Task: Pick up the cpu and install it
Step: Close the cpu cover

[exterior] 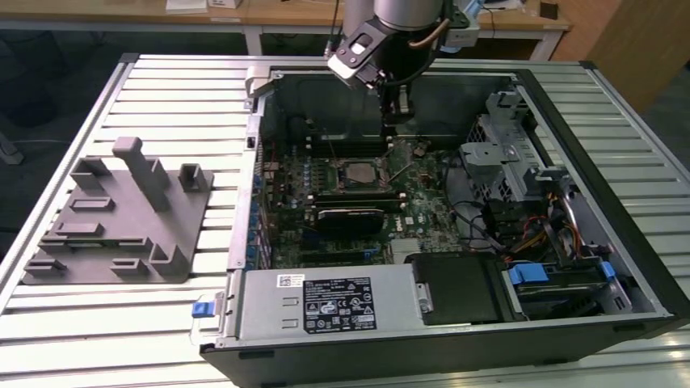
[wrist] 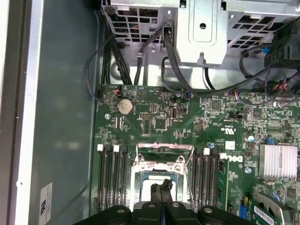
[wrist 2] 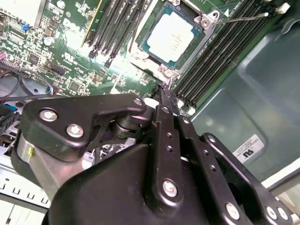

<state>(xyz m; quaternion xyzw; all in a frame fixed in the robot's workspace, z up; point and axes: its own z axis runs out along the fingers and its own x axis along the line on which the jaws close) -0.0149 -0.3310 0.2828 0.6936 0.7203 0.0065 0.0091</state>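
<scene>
Reaching down into the open computer case [exterior: 254, 121], the arm comes in steeply from above, its wrist upright so the gripper [exterior: 397, 115] points straight down at the green motherboard [exterior: 421, 212]. The two long black fingers [wrist 2: 169, 140] run side by side and meet at their tips, pressed together with nothing between them. In the second wrist view the gripper [wrist 2: 164, 92] hangs just off one corner of the socket, apart from the chip and above the board. In the first wrist view the gripper [wrist: 162, 185] shows as one narrow black point over the socket's metal frame. The cpu [wrist 2: 176, 36] lies flat inside that socket, silvery top up, between two banks of memory slots [wrist 2: 117, 23]. In the exterior view the cpu [exterior: 356, 171] sits near the middle of the board. A grey fixture [exterior: 119, 218] stands well apart on the slatted table [exterior: 161, 89], at the exterior view's left.
</scene>
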